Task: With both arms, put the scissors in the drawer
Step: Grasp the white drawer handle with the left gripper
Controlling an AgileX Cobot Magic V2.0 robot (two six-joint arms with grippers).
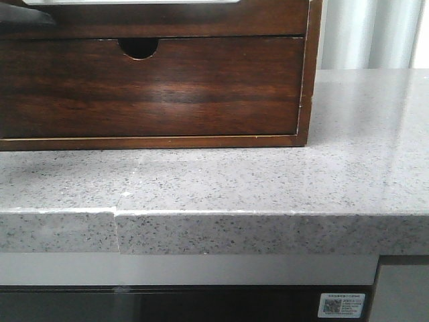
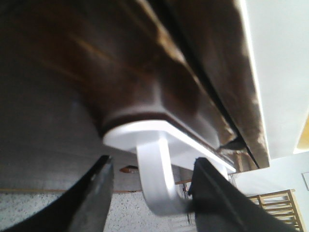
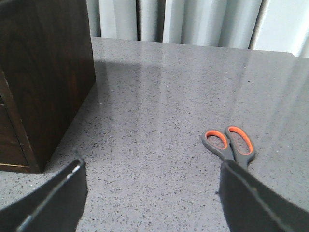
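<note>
- Drawer: fills most of the left wrist view, glossy dark brown wood with a white, round-cornered plate stuck to it; too close and blurred to tell whether shut or pulled out.
- White hook: sticks out from that white plate and curls back at its end, between the two fingers of the left gripper.
- Left gripper: spread wide, straddling the white hook; leaves a clear gap on one side, and seems to brush the curled tip with the other finger, though contact cannot be told for sure; clamps nothing.
- Scissors: lie flat on the countertop, well apart from the cabinet; show grey handles with orange-lined loops, blades hidden behind a finger of the right gripper.
- Right gripper: released, black fingers far apart, hovering above the counter, holding and touching nothing; scissors just beyond one finger.
- Cabinet: stands on the countertop, dark brown wood, its side towards the right wrist camera.
- Lower drawer front: closed, with a small half-round finger notch at its top edge.
- Pale curtain: hangs behind the counter's far edge.
</note>
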